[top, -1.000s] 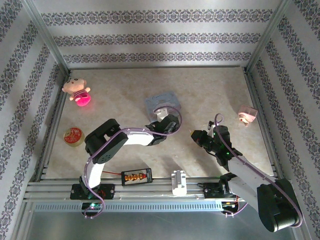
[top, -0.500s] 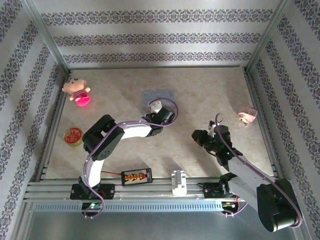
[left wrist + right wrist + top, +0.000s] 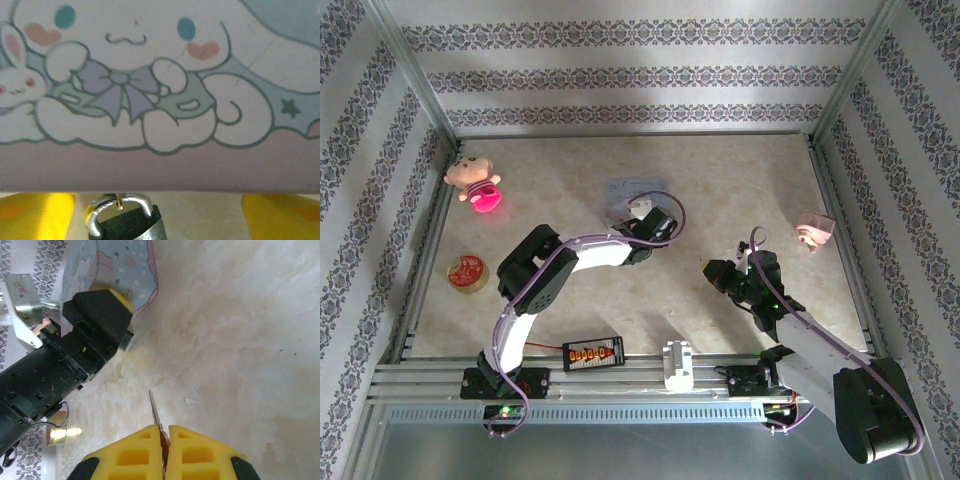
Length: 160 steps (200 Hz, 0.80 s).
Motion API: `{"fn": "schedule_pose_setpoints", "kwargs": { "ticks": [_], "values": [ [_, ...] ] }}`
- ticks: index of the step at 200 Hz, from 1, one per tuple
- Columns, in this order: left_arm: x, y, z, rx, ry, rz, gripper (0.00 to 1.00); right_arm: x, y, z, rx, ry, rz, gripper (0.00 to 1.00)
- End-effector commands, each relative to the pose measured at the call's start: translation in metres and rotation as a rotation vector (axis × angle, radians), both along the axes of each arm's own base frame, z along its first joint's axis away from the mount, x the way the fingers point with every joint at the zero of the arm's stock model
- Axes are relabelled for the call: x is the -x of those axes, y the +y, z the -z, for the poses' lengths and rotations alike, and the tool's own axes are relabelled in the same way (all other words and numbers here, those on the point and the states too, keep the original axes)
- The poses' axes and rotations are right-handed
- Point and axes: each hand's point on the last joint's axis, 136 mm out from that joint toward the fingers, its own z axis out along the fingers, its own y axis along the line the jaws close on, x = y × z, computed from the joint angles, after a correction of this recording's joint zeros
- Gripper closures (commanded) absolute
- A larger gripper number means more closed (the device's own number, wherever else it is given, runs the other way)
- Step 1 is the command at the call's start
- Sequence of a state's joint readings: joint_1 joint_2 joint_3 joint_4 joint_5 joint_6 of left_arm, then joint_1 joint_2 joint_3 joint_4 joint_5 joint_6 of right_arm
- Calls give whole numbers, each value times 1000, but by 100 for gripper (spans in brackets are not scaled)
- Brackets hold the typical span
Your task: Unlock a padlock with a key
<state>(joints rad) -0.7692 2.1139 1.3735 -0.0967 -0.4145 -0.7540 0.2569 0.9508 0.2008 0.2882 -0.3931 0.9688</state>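
Left gripper stands wide, straddling small dark grey metal padlock beside pale blue cartoon-printed tin box. Right gripper pinches thin silver metal key, well apart.

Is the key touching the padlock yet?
Apart. Right wrist view: the key, pinched by the right gripper, points over bare table, well short of the padlock.

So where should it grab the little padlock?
Probably the padlock by its dark body, from the near side: the tin blocks the far side, where the shackle points, and the open left fingers sit either side of it.
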Motion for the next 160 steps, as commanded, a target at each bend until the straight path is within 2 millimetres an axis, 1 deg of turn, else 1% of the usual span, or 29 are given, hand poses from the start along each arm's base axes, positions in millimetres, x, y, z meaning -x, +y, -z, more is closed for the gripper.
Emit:
{"fn": "schedule_pose_setpoints", "kwargs": {
  "ticks": [1,9,21,42,55,62,73,84,88,119,160],
  "values": [
    [-1,14,8,-96,28,-8,24,-10,-1,-19,-10,-68,5,100],
    [-2,16,9,-111,27,-16,30,-9,-1,-20,-11,-72,5,100],
    [-2,18,9,-125,27,-23,33,-10,-2,-21,-11,-75,10,100],
    [-2,19,10,-130,29,-27,44,-10,-2,-21,-10,-77,11,100],
    [-1,20,11,-129,32,-29,46,-10,-2,-21,-11,-76,11,100],
    [-1,20,11,-128,31,-29,49,-11,-2,-21,-11,-77,11,100],
    [-1,19,11,-129,30,-28,50,-11,-2,-21,-10,-75,9,100],
    [-2,20,12,-128,28,-30,54,-11,-2,-20,-8,-73,10,100],
    [-2,20,12,-131,27,-29,57,-11,-2,-20,-8,-73,8,100],
    [-4,17,10,-125,17,-27,59,-9,-2,-17,-1,-73,7,100],
    [-4,10,6,-80,22,-8,76,-7,-1,-11,22,-84,-16,100]
  ]
}}
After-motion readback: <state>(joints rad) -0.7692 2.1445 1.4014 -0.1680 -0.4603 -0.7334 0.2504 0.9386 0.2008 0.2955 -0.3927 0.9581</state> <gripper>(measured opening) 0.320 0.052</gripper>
